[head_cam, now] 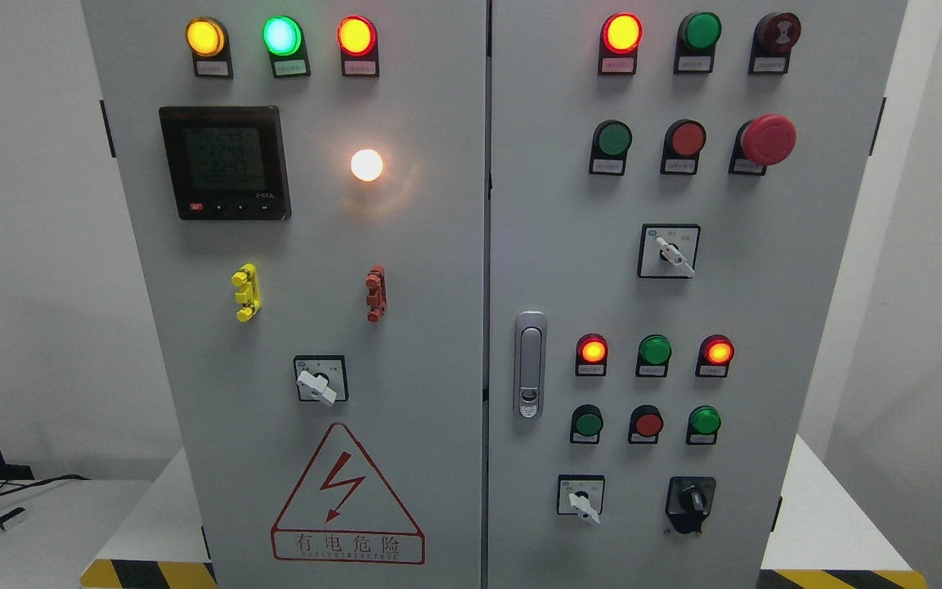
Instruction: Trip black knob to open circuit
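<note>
The black knob (691, 499) sits on a black plate at the lower right of the grey cabinet's right door (765, 327). Its handle stands roughly upright. Left of it is a white rotary selector (581, 501) on a white plate. No robot arm or hand shows anywhere in the head view.
Two more white selectors (670, 252) (318, 382) sit higher up. Lit lamps, green and red push buttons and a red mushroom stop button (766, 140) cover the doors. A silver door latch (530, 364) is at the seam. A meter display (224, 162) is upper left. Yellow-black floor tape (148, 574) edges the base.
</note>
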Available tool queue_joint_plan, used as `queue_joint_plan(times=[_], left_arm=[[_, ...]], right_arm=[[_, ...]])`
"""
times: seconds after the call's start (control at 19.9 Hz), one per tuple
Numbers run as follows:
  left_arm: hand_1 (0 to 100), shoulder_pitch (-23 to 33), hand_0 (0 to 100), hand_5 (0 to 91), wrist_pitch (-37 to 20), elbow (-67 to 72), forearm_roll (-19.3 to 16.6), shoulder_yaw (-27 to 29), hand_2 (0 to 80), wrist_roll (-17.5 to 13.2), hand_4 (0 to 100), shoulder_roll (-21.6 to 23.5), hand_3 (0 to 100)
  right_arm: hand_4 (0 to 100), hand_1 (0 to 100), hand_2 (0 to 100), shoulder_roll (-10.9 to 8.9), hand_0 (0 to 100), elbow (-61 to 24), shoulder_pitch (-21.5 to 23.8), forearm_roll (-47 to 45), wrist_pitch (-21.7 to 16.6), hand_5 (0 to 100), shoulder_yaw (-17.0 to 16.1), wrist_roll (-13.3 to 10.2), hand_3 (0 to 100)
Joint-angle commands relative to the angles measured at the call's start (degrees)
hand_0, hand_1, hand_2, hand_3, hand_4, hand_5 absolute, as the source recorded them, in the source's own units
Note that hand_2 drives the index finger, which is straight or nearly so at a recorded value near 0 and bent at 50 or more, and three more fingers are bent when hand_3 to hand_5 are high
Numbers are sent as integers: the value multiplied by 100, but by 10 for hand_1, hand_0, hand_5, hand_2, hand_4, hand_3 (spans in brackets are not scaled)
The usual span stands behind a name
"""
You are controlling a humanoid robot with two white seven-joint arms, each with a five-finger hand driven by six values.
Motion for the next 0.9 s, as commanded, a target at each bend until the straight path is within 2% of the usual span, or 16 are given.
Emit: queue_joint_plan(times=[0.0,0.45,0.85], left_arm=[[389,0,120,0,-5,0,-176,0,0,-4,0,3,0],[389,0,120,0,-5,0,-176,0,0,-4,0,3,0],[389,0,120,0,-5,0,-176,0,0,-4,0,3,0]], right_arm=[[336,301,168,5,118,0,0,0,-2,308,79,-6,386],[337,301,169,31,119,-53,35,-9,-19,308,88,-6,387],[352,306,177,22,118,-1651,807,395,15,312,114,-32,400]])
